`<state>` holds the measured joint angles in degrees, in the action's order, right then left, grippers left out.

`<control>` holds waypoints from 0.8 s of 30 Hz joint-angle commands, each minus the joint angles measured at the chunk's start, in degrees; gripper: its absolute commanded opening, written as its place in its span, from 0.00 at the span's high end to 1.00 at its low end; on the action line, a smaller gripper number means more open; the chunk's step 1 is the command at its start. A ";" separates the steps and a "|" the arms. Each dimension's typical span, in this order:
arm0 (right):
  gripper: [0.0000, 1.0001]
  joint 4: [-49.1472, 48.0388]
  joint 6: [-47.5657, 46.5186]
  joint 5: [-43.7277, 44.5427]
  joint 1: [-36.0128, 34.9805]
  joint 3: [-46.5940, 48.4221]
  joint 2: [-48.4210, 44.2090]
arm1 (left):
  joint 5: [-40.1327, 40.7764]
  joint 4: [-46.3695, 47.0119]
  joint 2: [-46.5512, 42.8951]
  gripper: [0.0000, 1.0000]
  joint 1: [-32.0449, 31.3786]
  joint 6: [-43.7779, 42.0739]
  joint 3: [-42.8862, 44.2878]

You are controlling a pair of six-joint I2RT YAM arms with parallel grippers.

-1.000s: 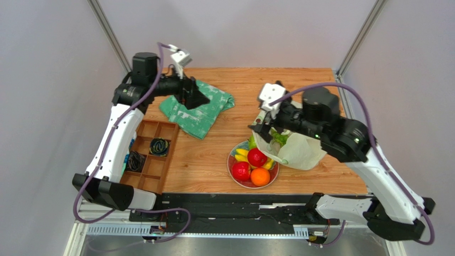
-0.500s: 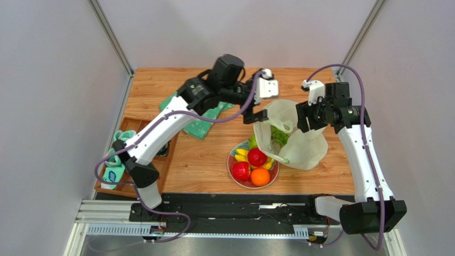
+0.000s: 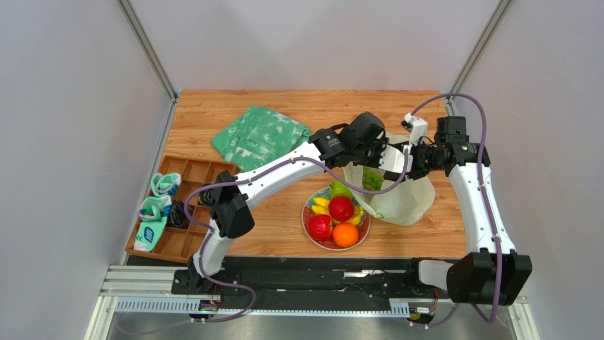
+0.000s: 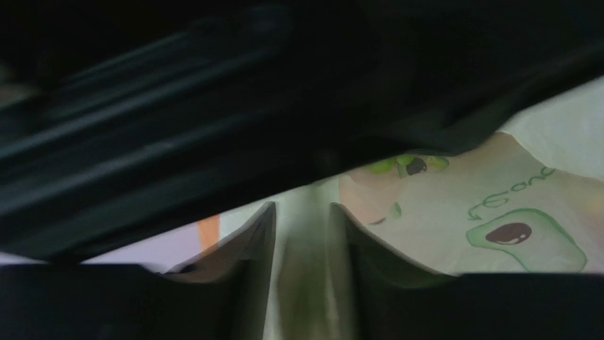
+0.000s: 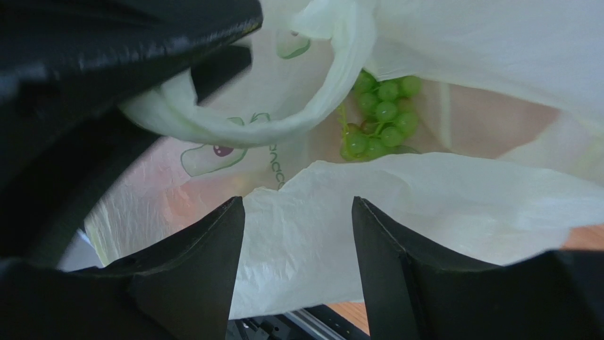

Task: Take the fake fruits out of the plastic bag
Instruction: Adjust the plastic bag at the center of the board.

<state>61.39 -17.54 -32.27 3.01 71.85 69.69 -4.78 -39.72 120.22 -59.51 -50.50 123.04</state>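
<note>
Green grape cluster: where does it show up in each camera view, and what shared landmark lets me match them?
Top external: the green grape cluster lies inside the open mouth of the plastic bag, right of centre.
Left wrist: a blurry green patch right of centre, probably it.
Right wrist: upper centre, seen through the bag's opening.
Shared landmark: the bag's pale film surrounding it.

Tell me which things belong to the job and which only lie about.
Job: plastic bag, grape cluster inside it; orange, two red fruits, banana bunch, green apple on the plate.
Lying about: green-and-white cloth, wooden tray, teal fabric items.
</note>
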 commanded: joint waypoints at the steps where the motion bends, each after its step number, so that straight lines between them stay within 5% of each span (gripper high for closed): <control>1: 0.39 -7.75 -1.27 -7.72 -1.07 -3.56 3.16 | 7.32 4.12 -3.06 1.00 2.11 8.02 3.35; 4: 0.40 -7.96 -4.06 -6.94 -1.60 -3.65 7.90 | 7.06 3.25 -6.14 1.00 4.48 18.40 2.82; 9: 0.55 4.41 -11.89 7.64 -1.86 -0.93 13.28 | 7.15 -0.79 -8.51 1.00 8.35 34.81 2.30; 14: 0.57 7.16 -18.14 19.77 -1.86 -6.46 6.78 | 5.66 0.79 -14.92 1.00 8.70 37.92 -6.58; 19: 0.55 10.68 -18.58 14.98 -1.86 -5.51 0.63 | 2.32 0.44 -16.43 1.00 8.70 40.39 -12.03; 24: 0.44 0.26 -16.48 3.27 -4.30 -2.51 -3.25 | 1.26 0.00 -14.15 1.00 8.70 42.24 -11.17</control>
<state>69.56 -33.74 -20.86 1.17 66.08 69.06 -1.50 -39.59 105.25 -50.78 -12.16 111.15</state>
